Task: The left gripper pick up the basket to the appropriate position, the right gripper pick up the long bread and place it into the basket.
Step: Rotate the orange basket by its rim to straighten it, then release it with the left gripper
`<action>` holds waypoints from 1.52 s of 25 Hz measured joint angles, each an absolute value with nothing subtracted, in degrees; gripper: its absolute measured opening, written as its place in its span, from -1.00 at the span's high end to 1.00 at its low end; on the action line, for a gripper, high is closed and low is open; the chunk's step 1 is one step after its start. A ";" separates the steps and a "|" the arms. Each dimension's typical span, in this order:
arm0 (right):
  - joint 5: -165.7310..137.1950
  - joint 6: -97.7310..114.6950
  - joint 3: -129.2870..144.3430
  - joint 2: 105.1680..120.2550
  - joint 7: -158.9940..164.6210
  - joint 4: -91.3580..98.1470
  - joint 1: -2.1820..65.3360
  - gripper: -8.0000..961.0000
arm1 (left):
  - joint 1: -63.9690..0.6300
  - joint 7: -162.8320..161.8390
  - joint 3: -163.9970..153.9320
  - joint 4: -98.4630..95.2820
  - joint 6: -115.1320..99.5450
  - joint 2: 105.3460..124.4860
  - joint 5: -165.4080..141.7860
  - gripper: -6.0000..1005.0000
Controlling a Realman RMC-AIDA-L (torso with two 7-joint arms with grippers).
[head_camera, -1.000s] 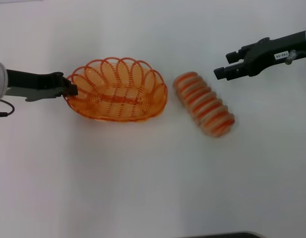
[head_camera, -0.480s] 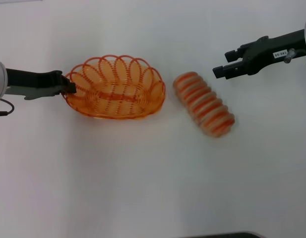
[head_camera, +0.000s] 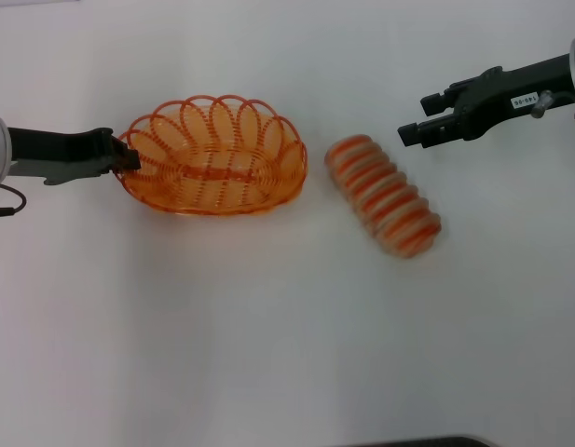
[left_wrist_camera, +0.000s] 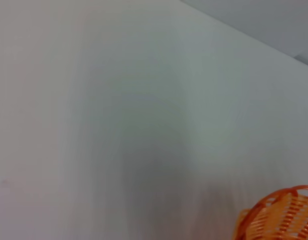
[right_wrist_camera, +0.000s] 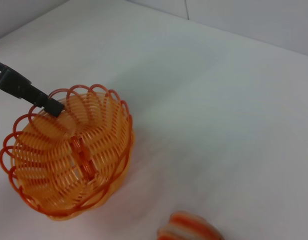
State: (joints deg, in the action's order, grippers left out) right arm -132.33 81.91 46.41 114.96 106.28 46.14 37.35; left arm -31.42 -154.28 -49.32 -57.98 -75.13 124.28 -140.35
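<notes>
The left hand (head_camera: 129, 160) is clamped on the basket (head_camera: 212, 168) rim at 9 o'clock to reposition it; the right hand (head_camera: 410, 130), fingers apart, waits at 1 o'clock of the long bread (head_camera: 383, 196).

Orange wire basket (head_camera: 212, 168) left of the striped long bread (head_camera: 384, 196), apart, bread lying diagonally.
</notes>
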 joint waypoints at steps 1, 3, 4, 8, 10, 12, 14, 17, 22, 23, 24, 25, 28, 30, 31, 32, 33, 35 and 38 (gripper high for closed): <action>-132.34 81.91 46.41 114.96 106.29 46.14 37.37 -0.51 | -31.41 -154.28 -49.35 -57.97 -75.13 124.28 -140.33 0.81; -132.35 81.91 46.46 114.96 106.30 46.14 37.43 -0.51 | -31.40 -154.29 -49.43 -57.95 -75.13 124.28 -140.29 0.81; -132.36 81.90 46.47 114.96 106.30 46.14 37.45 -0.51 | -31.39 -154.28 -49.45 -57.94 -75.12 124.28 -140.25 0.81; -132.37 81.74 46.49 114.96 106.30 46.14 37.53 -0.51 | -31.31 -154.24 -49.50 -57.93 -75.14 124.28 -139.91 0.81; -132.37 81.73 46.50 114.96 106.29 46.14 37.54 -0.51 | -31.08 -154.25 -49.50 -58.14 -75.28 124.28 -139.79 0.81; -132.38 81.73 46.53 114.96 106.30 46.14 37.54 -0.51 | -31.00 -154.25 -49.49 -58.22 -75.31 124.28 -139.62 0.81; -132.47 81.70 46.65 114.96 106.34 46.14 37.53 -0.51 | -30.81 -154.25 -49.54 -58.46 -75.35 124.28 -139.31 0.81; -132.52 81.64 46.92 114.96 106.41 46.14 37.53 -0.51 | -30.51 -154.24 -50.02 -58.98 -75.32 124.29 -139.10 0.81; -132.61 81.54 47.25 114.96 106.53 46.14 37.53 -0.51 | -29.60 -154.43 -50.04 -59.87 -74.69 124.51 -138.27 0.77; -132.62 81.54 47.30 114.96 106.53 46.14 37.53 -0.51 | -29.60 -154.43 -50.04 -59.87 -74.69 124.51 -138.27 0.76; -132.63 81.54 47.32 114.96 106.53 46.14 37.53 -0.51 | -29.41 -154.54 -50.01 -59.90 -74.60 124.51 -138.00 0.75; -132.63 81.54 47.32 114.96 106.53 46.14 37.53 -0.51 | -28.95 -154.79 -49.83 -59.96 -74.45 124.51 -137.68 0.75; -132.63 81.54 47.32 114.96 106.53 46.14 37.61 -0.51 | -28.54 -154.95 -49.79 -60.14 -74.40 124.51 -137.59 0.72; -132.63 81.54 47.32 114.96 106.53 46.14 37.71 -0.51 | -28.38 -155.07 -49.91 -60.27 -74.43 124.54 -137.54 0.72; -132.63 81.54 47.32 114.96 106.53 46.14 37.77 -0.51 | -28.35 -155.11 -50.00 -60.27 -74.50 124.55 -137.51 0.73; -132.63 81.54 47.32 114.96 106.53 46.14 37.82 -0.51 | -28.23 -155.19 -50.05 -60.30 -74.55 124.55 -137.50 0.73; -132.63 81.54 47.32 114.96 106.53 46.14 37.87 -0.51 | -28.14 -155.27 -50.08 -60.38 -74.57 124.55 -137.50 0.73; -132.63 81.54 47.30 114.96 106.53 46.14 37.92 -0.51 | -28.01 -155.46 -50.09 -60.52 -74.55 124.57 -137.49 0.73; -132.63 81.54 47.28 114.96 106.52 46.14 37.94 -0.51 | -27.94 -155.52 -50.10 -60.56 -74.52 124.56 -137.47 0.73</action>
